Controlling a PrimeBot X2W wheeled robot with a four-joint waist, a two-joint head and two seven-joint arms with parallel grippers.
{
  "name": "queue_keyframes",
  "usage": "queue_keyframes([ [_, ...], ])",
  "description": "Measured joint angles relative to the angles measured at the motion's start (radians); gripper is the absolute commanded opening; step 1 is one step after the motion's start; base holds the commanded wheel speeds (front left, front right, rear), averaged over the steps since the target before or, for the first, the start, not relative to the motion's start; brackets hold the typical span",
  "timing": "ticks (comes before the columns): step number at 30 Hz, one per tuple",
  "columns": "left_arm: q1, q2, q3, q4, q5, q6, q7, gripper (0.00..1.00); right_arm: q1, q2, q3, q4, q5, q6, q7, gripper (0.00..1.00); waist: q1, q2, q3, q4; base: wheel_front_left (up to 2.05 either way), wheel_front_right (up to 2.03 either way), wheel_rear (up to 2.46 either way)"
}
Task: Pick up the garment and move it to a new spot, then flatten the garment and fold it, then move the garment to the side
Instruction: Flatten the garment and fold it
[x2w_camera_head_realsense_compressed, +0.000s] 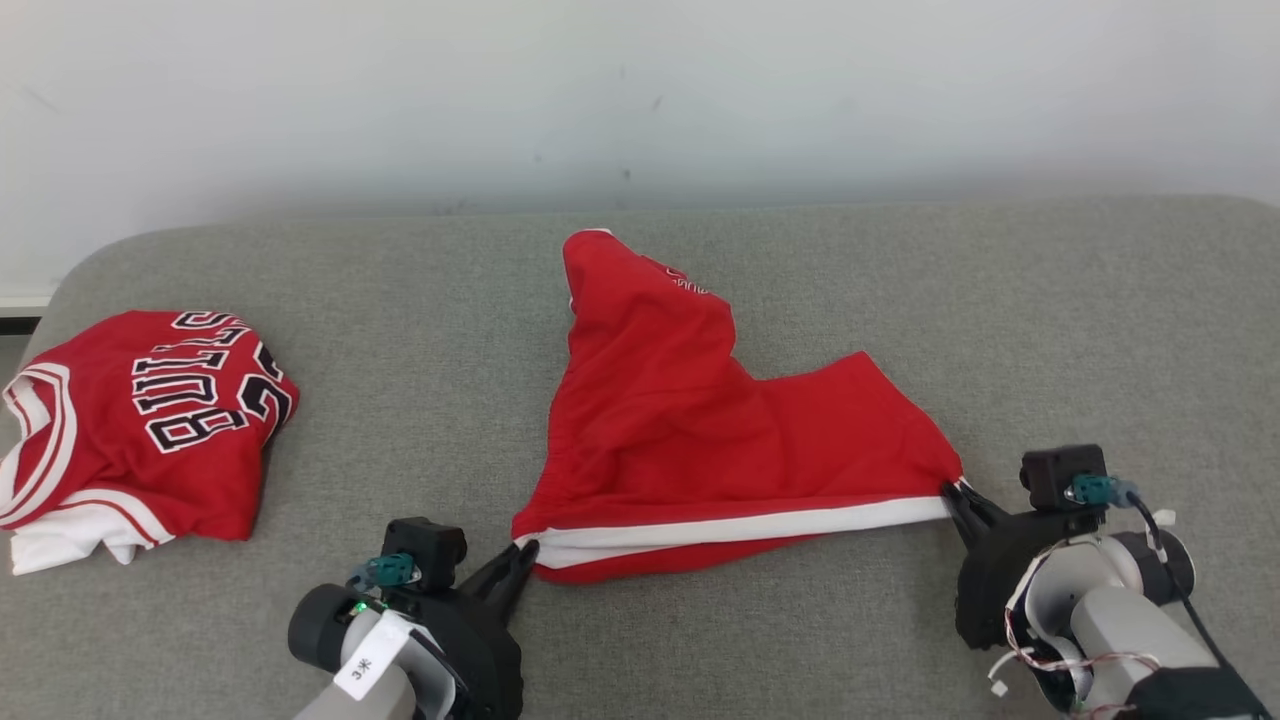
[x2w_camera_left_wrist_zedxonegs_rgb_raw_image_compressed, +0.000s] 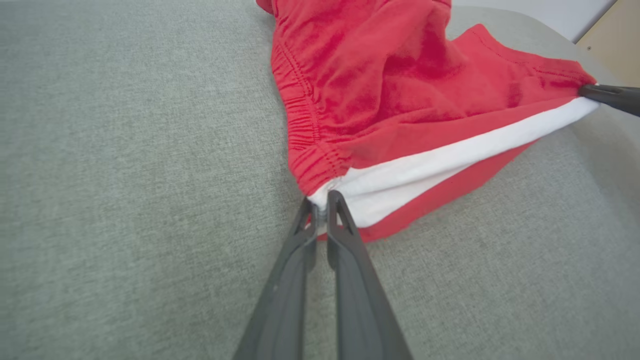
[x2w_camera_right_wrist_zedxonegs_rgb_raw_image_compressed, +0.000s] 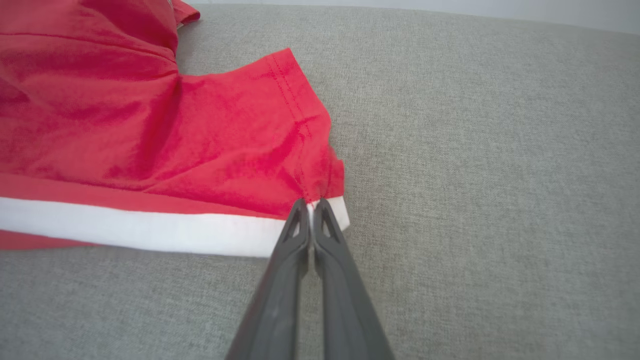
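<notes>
A grey padded surface (x2w_camera_head_realsense_compressed: 400, 260) in the head view carried the red shorts (x2w_camera_head_realsense_compressed: 660, 420) at centre, stripe ends pinched, likely for stretching flat. Left wrist view: the left gripper (x2w_camera_left_wrist_zedxonegs_rgb_raw_image_compressed: 320, 207) was clamped on the waistband corner. Right wrist view: the right gripper (x2w_camera_right_wrist_zedxonegs_rgb_raw_image_compressed: 311, 207) gripped the leg hem.

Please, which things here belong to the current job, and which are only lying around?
In the job:
- red shorts
- left gripper, shut on their waistband corner
- right gripper, shut on their hem corner

Lying about:
- Bulls jersey, on the grey cushion
</notes>
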Motion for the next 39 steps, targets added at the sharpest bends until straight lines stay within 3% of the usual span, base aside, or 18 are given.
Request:
queue_keyframes([
  [6,-0.054,0.040,0.020,-0.037,-0.009,-0.019,0.009,0.00,-0.103,0.006,0.002,-0.008,0.012,0.021,0.045,0.00,0.0000,0.0001,0.033,-0.015,0.00,0.00,0.00],
  [10,-0.231,0.077,0.065,-0.056,-0.039,-0.035,0.060,0.00,-0.263,0.027,-0.019,0.009,0.063,0.034,0.126,0.00,0.0001,0.0001,0.073,-0.023,0.00,0.00,0.00],
  [13,-0.406,0.126,0.101,-0.046,-0.060,-0.036,0.113,0.00,-0.469,0.056,-0.027,0.049,0.073,0.034,0.202,0.00,0.0002,0.0002,0.109,-0.032,0.00,0.00,0.00],
  [19,-0.880,0.189,0.174,-0.044,-0.007,-0.036,0.154,0.00,-0.965,0.081,-0.123,0.062,0.078,-0.044,0.189,0.00,0.0003,0.0002,0.188,-0.054,0.00,0.00,0.00],
  [23,-1.066,0.206,0.235,-0.120,-0.004,-0.036,0.093,0.00,-1.120,0.061,-0.150,0.006,0.081,-0.043,0.109,0.00,-0.0001,-0.0002,0.245,-0.062,0.00,0.00,0.00],
  [26,-1.045,0.232,0.229,-0.157,-0.002,-0.044,0.070,0.00,-1.102,0.045,-0.138,-0.008,0.081,-0.001,0.088,0.00,0.0002,0.0001,0.289,-0.061,0.00,0.00,0.00],
  [30,-0.859,0.254,0.193,-0.137,-0.021,-0.044,0.009,0.00,-0.950,0.063,-0.105,0.024,0.090,0.050,0.045,0.00,0.0003,0.0002,0.339,-0.057,0.00,0.00,0.00],
  [39,-0.442,0.185,0.104,-0.053,-0.049,-0.045,-0.078,0.00,-0.452,0.069,-0.061,0.055,0.116,0.071,-0.069,0.00,0.0002,0.0002,0.309,-0.051,0.00,0.00,0.00],
])
